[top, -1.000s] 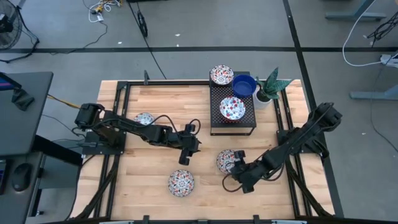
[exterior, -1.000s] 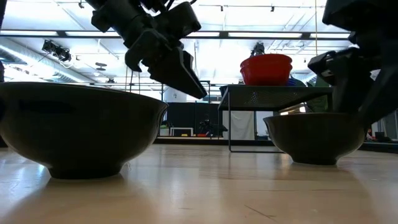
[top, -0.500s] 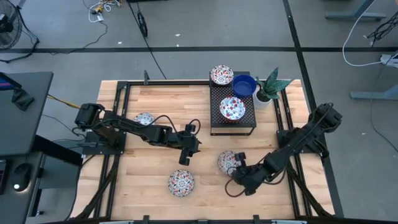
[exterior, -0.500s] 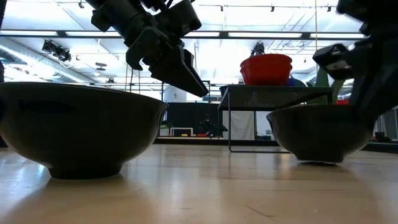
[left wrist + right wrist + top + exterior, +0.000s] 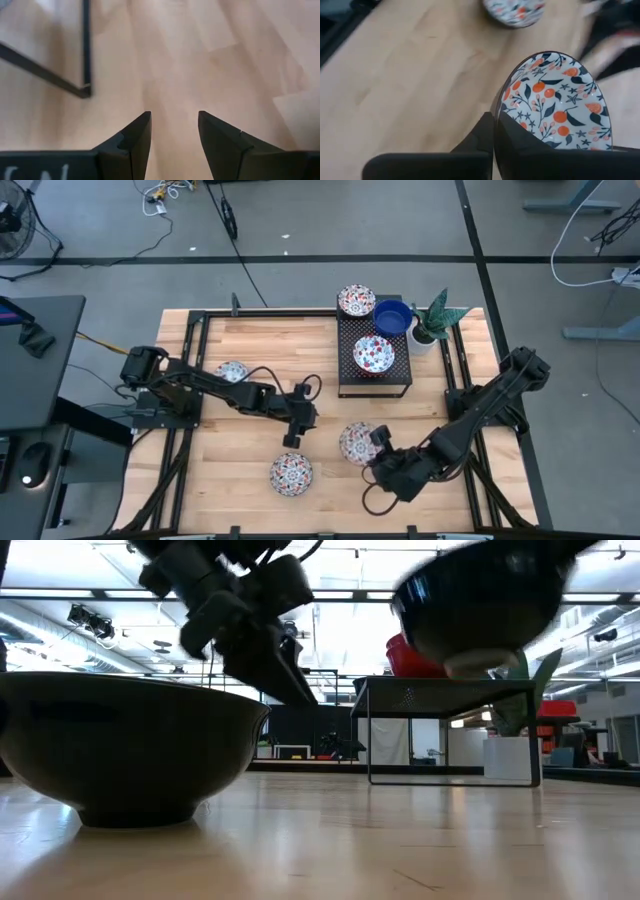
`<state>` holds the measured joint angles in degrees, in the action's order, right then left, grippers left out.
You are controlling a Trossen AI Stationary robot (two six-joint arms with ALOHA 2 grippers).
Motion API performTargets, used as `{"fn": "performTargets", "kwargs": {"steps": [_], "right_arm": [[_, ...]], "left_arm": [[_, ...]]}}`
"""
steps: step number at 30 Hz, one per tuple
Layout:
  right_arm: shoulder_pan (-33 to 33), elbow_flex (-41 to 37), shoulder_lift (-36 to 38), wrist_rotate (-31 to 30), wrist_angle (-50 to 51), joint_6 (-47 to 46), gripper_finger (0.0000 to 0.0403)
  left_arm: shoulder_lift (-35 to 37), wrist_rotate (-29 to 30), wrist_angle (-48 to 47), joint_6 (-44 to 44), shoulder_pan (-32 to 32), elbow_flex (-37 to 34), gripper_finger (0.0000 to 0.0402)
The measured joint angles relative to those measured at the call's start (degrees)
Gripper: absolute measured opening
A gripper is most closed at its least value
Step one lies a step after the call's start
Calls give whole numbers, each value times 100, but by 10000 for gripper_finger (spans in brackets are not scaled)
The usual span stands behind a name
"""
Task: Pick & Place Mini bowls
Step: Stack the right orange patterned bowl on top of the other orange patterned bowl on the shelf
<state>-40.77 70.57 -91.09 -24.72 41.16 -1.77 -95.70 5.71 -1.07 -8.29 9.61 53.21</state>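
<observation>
Wooden table (image 5: 240,465) bears scattered bowls (image 5: 291,473).

we look straight down on the whole table (image 5: 240,360); low view sits level at tabletop; wrist views peer past dark fingers (image 5: 135,140), sharing the same wood.

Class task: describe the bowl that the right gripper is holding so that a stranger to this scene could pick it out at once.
Start at the black wire rack at the table's far edge, then come toward the near edge to the right gripper. The patterned bowl is pinched by its rim there. Alone among the bowls, it hangs lifted off the wood, as the low view shows.
</observation>
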Motion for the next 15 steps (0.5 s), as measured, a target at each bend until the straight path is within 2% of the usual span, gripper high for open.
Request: {"fn": "performTargets", "kwargs": {"steps": [4,8,15], "right_arm": [[53,662,0,-586,743,369,7],[344,1274,57,-987,1289,610,7],[1439,1964,508,-1009,1318,1927,7]], "left_arm": [[0,-242,1390,-4,2,-809,167],[8,11,2456,116,-18,-1497,167],[269,626,2656,195,-17,-1898,167]]}}
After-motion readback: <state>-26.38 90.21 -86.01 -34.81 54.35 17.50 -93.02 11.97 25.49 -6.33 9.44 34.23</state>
